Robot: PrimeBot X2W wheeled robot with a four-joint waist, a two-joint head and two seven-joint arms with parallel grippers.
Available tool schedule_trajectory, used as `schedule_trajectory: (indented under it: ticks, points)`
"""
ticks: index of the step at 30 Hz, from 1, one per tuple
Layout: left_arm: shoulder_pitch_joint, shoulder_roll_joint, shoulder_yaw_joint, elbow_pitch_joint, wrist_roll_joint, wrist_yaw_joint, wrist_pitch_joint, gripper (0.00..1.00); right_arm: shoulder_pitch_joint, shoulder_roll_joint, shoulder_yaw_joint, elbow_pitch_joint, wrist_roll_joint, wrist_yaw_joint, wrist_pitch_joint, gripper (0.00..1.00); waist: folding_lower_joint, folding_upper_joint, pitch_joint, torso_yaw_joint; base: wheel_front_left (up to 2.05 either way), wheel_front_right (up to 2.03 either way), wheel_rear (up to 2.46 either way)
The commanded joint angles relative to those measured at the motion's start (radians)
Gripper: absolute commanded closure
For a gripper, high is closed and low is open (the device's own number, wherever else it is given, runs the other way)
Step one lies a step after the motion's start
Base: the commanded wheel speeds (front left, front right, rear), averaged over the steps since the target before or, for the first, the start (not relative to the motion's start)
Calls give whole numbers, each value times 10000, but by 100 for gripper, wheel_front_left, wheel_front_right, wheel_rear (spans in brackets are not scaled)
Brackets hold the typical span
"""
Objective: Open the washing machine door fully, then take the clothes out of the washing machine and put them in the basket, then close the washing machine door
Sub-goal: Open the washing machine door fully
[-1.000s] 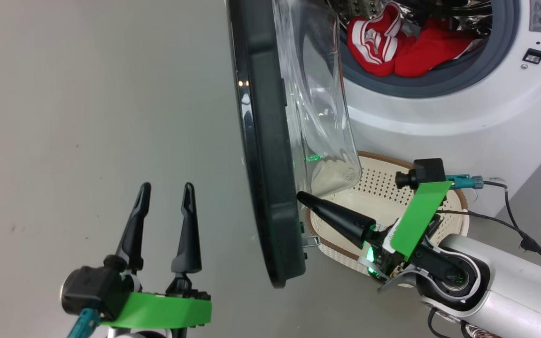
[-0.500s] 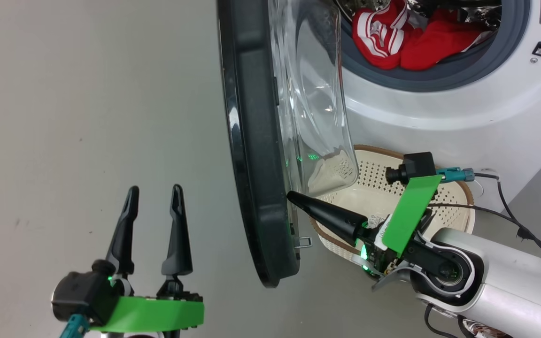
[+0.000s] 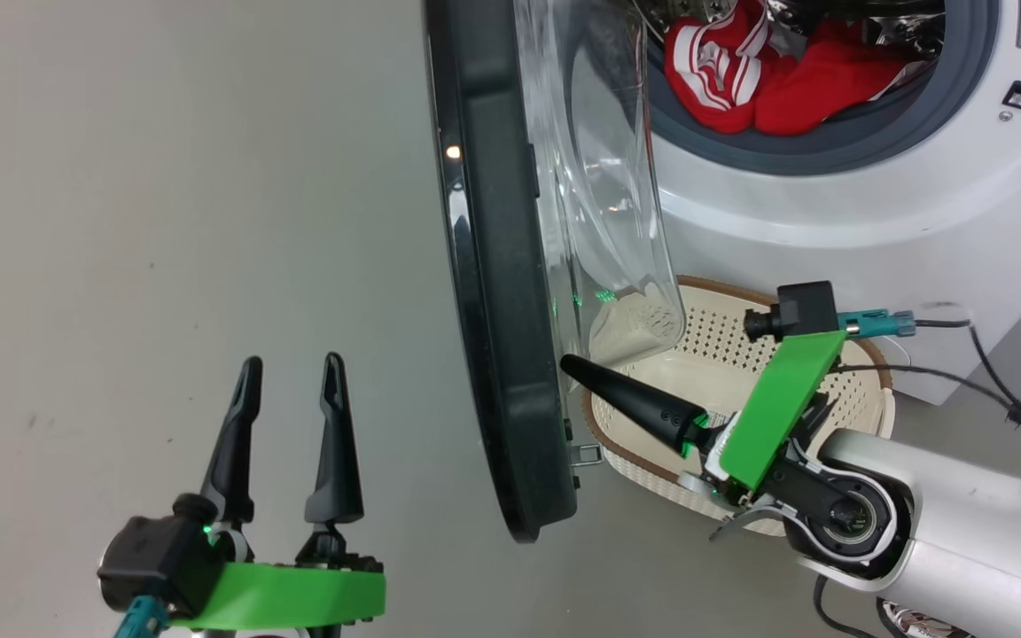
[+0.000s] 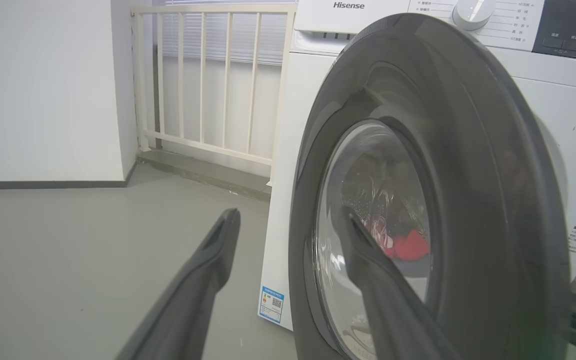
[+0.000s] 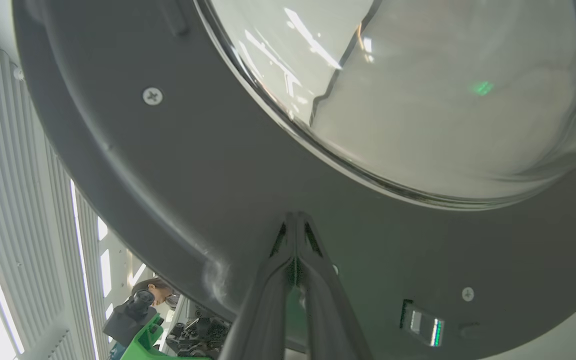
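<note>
My right gripper [image 3: 565,361] reached in low from the right, fingers pressed together on nothing. Its tips sat at the inner face of the washing machine door [image 3: 493,266], though I couldn't tell whether they touched. My left gripper [image 3: 292,363] hung over the floor [image 3: 165,177] left of the door, fingers spread apart and empty. The door stood edge-on between my arms. The basket [image 3: 723,294] sat before the washing machine [image 3: 830,204], partly behind my right arm. The clothes [image 3: 767,84] lay inside the machine.
</note>
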Motion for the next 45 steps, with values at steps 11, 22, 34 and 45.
schedule_trajectory:
  ticks: [11,22,34,45]
  points:
    - [-113,150,296,-175,55,-91,-38,0,-245,-15,413,1923,-4106,52,-1261,0,0,0,-226,-63,0,0,0]
    - [-34,150,434,-336,153,-126,-38,0,533,1511,-2032,5161,-9861,52,-1407,0,0,0,-284,-285,0,0,0]
    - [-21,150,467,-416,163,-110,-38,0,3833,3632,-8653,3897,-17490,52,-1409,0,0,0,-326,-339,0,0,0]
    - [59,150,428,-351,202,-127,-38,0,6276,4804,-10754,1756,-20283,52,-1410,0,0,0,-450,-346,0,0,0]
